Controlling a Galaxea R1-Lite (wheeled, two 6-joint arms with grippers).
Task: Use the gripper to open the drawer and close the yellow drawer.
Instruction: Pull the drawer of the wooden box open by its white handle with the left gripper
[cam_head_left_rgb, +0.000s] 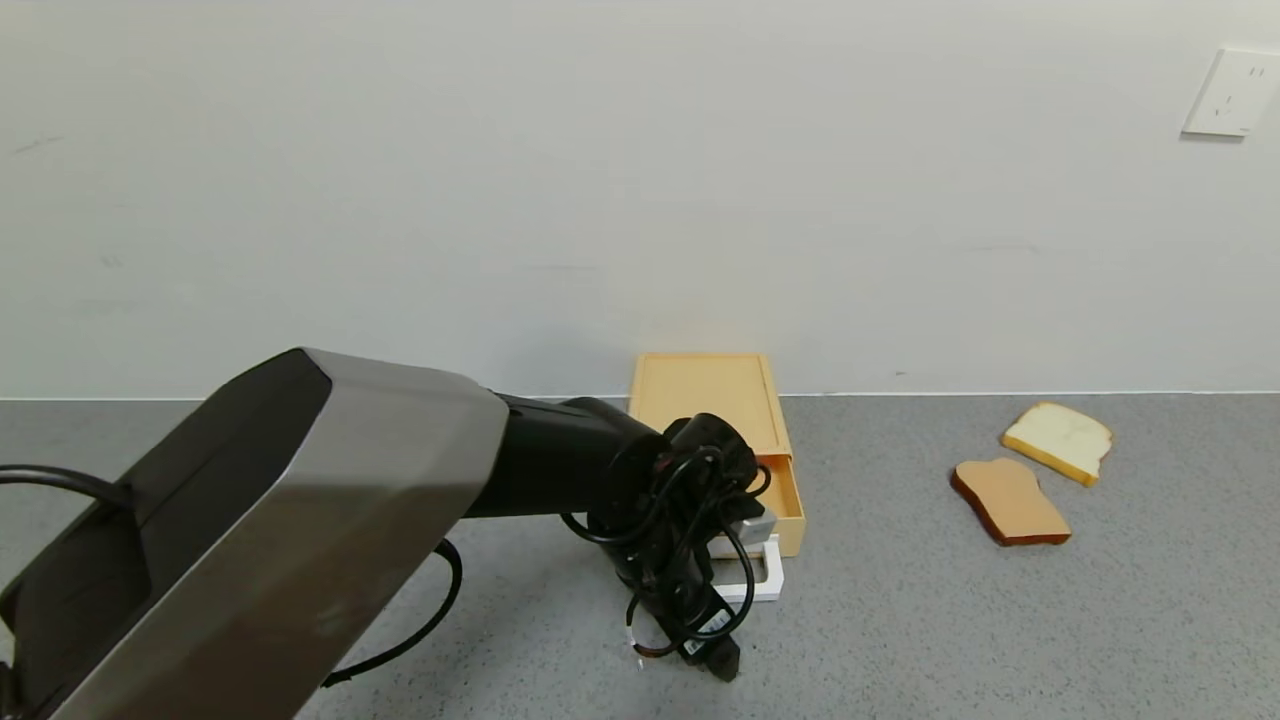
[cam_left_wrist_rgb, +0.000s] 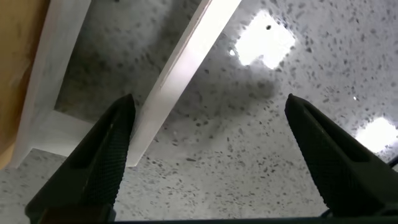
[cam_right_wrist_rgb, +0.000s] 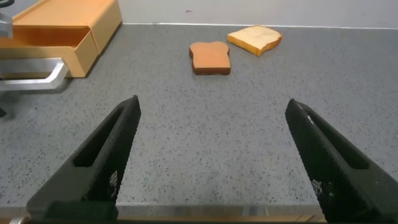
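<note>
The tan-yellow box (cam_head_left_rgb: 705, 390) stands against the wall with its drawer (cam_head_left_rgb: 788, 490) pulled partly out. The drawer's white loop handle (cam_head_left_rgb: 765, 582) lies on the grey surface in front. My left gripper (cam_head_left_rgb: 700, 600), black and cable-wrapped, hangs over the handle. In the left wrist view my left gripper (cam_left_wrist_rgb: 209, 102) is open, and the handle's front bar (cam_left_wrist_rgb: 186, 56) runs just inside one finger (cam_left_wrist_rgb: 109, 149), not clamped. My right gripper (cam_right_wrist_rgb: 213, 102) is open and empty, well above the surface, with the drawer (cam_right_wrist_rgb: 56, 46) far off to one side.
Two bread slices lie on the grey surface to the right of the box: a brown one (cam_head_left_rgb: 1010, 500) and a pale one (cam_head_left_rgb: 1060, 440). Both show in the right wrist view (cam_right_wrist_rgb: 210, 57). A white wall runs behind. A wall socket (cam_head_left_rgb: 1230, 92) is at the upper right.
</note>
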